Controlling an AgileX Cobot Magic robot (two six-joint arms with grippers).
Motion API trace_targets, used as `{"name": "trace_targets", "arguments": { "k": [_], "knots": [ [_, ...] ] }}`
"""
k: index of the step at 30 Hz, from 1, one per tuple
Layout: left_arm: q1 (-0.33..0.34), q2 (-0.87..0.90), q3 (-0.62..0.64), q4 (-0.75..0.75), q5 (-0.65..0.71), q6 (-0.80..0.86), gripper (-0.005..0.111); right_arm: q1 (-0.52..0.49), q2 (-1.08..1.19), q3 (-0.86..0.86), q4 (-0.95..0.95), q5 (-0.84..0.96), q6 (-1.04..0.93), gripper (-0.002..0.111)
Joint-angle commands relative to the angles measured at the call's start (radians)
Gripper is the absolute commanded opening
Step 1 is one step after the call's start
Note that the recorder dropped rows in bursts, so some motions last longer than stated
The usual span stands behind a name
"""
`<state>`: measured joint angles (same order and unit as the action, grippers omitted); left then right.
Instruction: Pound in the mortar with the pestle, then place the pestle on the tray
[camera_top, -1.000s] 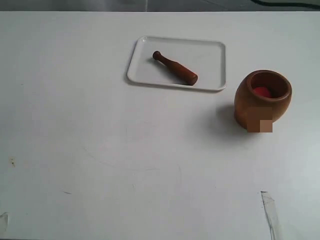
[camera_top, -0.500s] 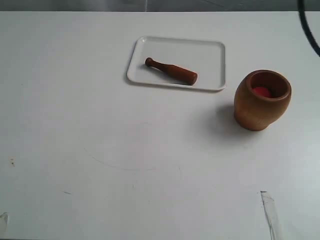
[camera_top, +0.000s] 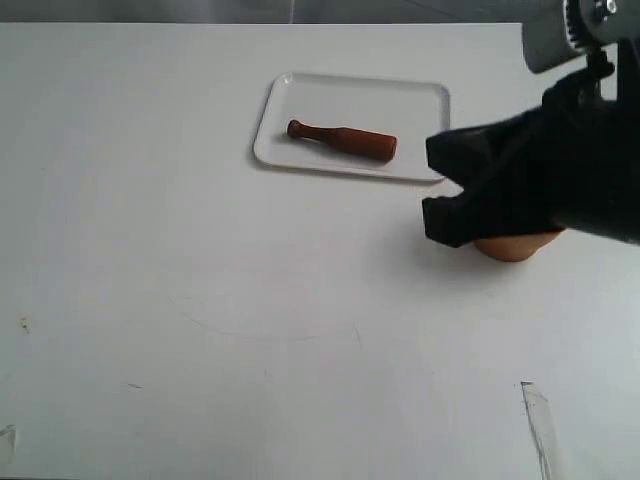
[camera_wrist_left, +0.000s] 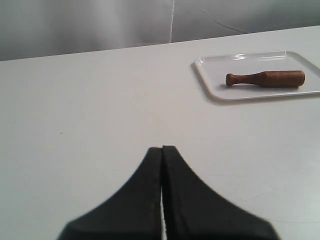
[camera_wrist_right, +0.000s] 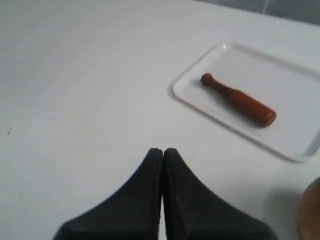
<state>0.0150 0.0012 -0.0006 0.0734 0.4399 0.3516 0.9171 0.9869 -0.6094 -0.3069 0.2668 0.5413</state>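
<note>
1. Our right gripper (camera_wrist_right: 162, 152) has its jaws pressed together and holds nothing. Its arm (camera_top: 540, 170) hangs over the mortar (camera_top: 510, 247), of which only a low edge shows.
2. Our left gripper (camera_wrist_left: 162, 150) is also closed tight and empty, and it is well apart from the task's things.
3. From the right gripper, the pestle (camera_top: 342, 140) lies to the left and farther away, flat on the tray (camera_top: 420, 100).
4. Its long axis runs left to right, with the knob at the left and the thick end toward the right gripper.
5. We judge that the right arm is the nearer one. It need not grasp the pestle, which already lies on the tray.
</note>
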Motion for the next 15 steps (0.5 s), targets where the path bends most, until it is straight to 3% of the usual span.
{"name": "trace_targets", "arguments": {
  "k": [1, 15],
  "knots": [
    [-0.008, -0.001, 0.001, -0.007, -0.003, -0.008, 0.000, 0.003, -0.010, 0.042, 0.133, -0.012, 0.006, 0.000],
    [-0.008, -0.001, 0.001, -0.007, -0.003, -0.008, 0.000, 0.000, -0.032, 0.042, 0.133, -0.024, 0.004, 0.000]
  ]
}}
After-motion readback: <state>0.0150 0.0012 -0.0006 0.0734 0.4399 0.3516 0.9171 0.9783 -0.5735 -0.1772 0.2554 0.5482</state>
